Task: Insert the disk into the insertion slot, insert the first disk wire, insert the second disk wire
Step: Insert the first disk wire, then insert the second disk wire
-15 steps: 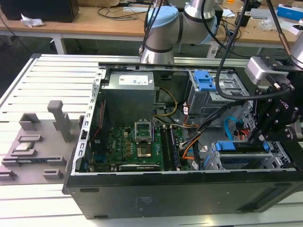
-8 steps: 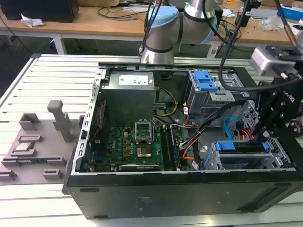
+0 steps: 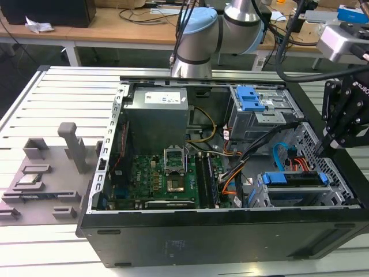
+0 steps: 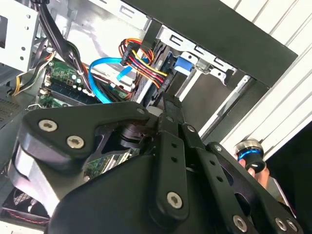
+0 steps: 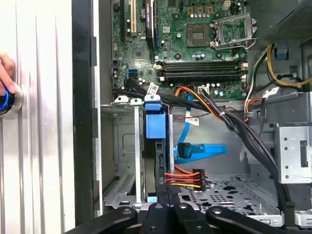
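The disk (image 3: 295, 186) sits in the insertion slot (image 3: 258, 196) at the case's front right corner; its blue carrier tab (image 5: 156, 127) shows edge-on in the first wrist view. My gripper (image 3: 324, 149) hangs just above the disk's end at the exterior view's right, fingers together with nothing visible between them (image 5: 167, 197). The first disk wire (image 5: 185, 176), orange, red and yellow strands, ends in a black plug (image 5: 198, 178) lying loose beside the disk. The second disk wire (image 5: 197, 149), a flat blue cable, curls nearby with its plug off the disk. Both wires also show in the second wrist view (image 4: 141, 63).
The motherboard (image 3: 167, 176) covers part of the case floor, with a taller drive cage bearing a blue latch (image 3: 251, 99) at the back. Thick black cables (image 5: 234, 124) cross beside the bay. A person's hand (image 5: 5, 73) rests on a blue-ringed knob (image 4: 249, 153) outside the case wall.
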Controlling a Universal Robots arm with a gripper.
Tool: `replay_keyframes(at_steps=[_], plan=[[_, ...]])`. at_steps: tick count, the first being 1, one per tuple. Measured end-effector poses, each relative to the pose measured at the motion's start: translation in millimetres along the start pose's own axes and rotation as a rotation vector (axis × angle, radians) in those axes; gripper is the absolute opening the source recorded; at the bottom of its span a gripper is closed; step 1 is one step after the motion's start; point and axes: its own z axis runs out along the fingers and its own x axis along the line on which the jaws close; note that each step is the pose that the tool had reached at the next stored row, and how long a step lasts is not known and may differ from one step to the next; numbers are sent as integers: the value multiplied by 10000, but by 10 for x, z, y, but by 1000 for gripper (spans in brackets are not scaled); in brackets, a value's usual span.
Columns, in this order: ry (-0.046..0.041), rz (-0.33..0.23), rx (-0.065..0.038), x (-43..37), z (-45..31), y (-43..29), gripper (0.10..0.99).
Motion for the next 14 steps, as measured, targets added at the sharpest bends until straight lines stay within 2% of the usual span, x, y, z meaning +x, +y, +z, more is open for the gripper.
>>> replay_keyframes(at_steps=[13, 14], plan=[[-4, -1, 1, 0, -2, 0, 106], [-5, 0, 0, 0, -2, 0, 169]])
